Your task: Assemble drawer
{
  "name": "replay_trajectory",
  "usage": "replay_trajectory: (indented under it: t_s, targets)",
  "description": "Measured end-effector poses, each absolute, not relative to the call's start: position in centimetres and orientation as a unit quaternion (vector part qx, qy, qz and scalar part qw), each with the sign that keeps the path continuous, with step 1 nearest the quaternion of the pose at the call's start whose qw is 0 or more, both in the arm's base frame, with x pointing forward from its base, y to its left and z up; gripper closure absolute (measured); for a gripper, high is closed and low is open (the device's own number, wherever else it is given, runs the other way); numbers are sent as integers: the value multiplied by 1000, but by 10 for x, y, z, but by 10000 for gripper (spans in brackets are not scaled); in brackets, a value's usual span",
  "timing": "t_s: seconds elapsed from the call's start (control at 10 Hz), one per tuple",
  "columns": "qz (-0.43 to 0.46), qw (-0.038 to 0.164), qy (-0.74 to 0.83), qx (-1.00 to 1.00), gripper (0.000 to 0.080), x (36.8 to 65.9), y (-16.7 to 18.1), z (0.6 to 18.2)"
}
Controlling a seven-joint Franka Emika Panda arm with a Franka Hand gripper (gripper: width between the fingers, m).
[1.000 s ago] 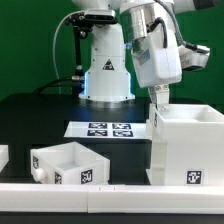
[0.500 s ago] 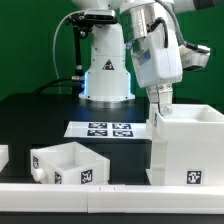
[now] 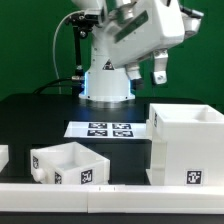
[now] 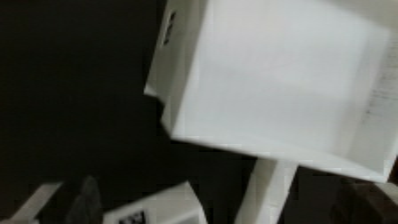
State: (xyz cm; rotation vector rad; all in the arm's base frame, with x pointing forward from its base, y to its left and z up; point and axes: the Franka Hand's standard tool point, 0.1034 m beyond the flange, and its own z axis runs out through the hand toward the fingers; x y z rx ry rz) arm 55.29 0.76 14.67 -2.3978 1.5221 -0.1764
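Far left edge of the exterior view: sliver of a white part (image 3: pixel 3 158), cropped by the frame, not identifiable. Just right of it, near the front: small tray (image 3: pixel 68 163), open side up, tag toward the camera, resting on the black table (image 3: pixel 30 115). Centre, farther back: marker board (image 3: pixel 100 129), flat, apart from the tray. Behind that: robot base (image 3: pixel 105 75). Right of centre, high up: gripper (image 3: pixel 146 74), spread open, empty, clear of every part. Right side: housing (image 3: pixel 187 145), opening upward, tag low on the near face. Also filling most of the wrist view, blurred: housing (image 4: pixel 267 90).

Judged step: reaching for the small tray; fitting into the housing not yet done.

Risks:
- Clipping the housing rim on a low sweep leftward. Gain and hold height before crossing.
- Closing off-centre on a single tray wall. Expect tilt or slip.
- Pushing the tray toward the front rail (image 3: pixel 110 207) during descent.

No obstruction between gripper and tray; only the marker board beneath the likely path, flat and out of the way.
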Motion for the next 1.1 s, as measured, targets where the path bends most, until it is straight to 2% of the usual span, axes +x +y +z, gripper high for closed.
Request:
replay_trajectory:
  t_s: [0.2,0.6,0.8,1.1]
  targets:
    - [-64,141,508,-847,150,553,-27,147]
    - [-67,137,482,-863,150,553,-29,145]
    - [-95,116,325,-934,150,563,-65,131]
    - [-125,81,124,-981,150,572,-73,107]
